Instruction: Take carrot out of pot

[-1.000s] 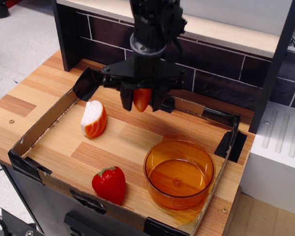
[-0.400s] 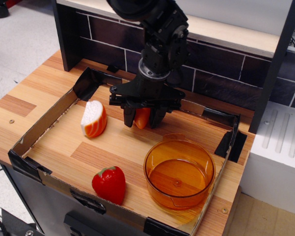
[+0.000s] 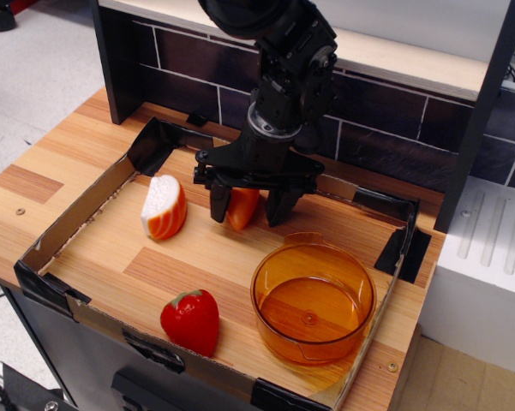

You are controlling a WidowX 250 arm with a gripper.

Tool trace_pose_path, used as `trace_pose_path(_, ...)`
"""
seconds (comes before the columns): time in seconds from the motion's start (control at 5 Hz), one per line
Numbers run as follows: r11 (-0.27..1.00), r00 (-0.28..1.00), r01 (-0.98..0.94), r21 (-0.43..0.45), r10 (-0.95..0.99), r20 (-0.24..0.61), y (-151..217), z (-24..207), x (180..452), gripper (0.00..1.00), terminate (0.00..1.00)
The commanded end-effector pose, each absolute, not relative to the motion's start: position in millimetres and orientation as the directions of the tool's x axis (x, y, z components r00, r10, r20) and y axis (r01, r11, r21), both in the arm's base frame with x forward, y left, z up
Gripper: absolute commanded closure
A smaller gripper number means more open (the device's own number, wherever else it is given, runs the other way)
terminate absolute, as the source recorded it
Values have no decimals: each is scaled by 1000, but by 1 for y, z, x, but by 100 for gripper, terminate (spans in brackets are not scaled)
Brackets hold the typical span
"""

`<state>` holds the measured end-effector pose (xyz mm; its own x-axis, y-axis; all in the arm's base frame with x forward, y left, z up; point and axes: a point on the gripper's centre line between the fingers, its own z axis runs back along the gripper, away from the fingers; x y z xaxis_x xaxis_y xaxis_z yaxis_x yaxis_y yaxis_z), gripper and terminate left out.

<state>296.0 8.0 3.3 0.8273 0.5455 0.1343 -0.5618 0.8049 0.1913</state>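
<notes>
Gripper (image 3: 249,205) jaws now spread wide, one carrot (image 3: 242,207) loose between, outside one pot (image 3: 313,301).

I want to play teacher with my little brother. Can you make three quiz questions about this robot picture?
1. True or false: the carrot lies inside the pot.
2. Which toy sits nearest the pot? A) strawberry B) striped wedge
3. Fill in: the carrot sits between the gripper's two black ____.

Key: 1 false, the pot holds no toy; 2 A; 3 fingers.
</notes>
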Motion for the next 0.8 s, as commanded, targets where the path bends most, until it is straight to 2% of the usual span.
trace_pose_path(0.0,792,808,-588,165,565,165,12,39,300,0,0)
trace_pose_path(0.4,794,780,-606,42,584,227,9,117,299,0,0)
trace_pose_path(0.6,821,806,-570,41,549,223,11,137,296,0,0)
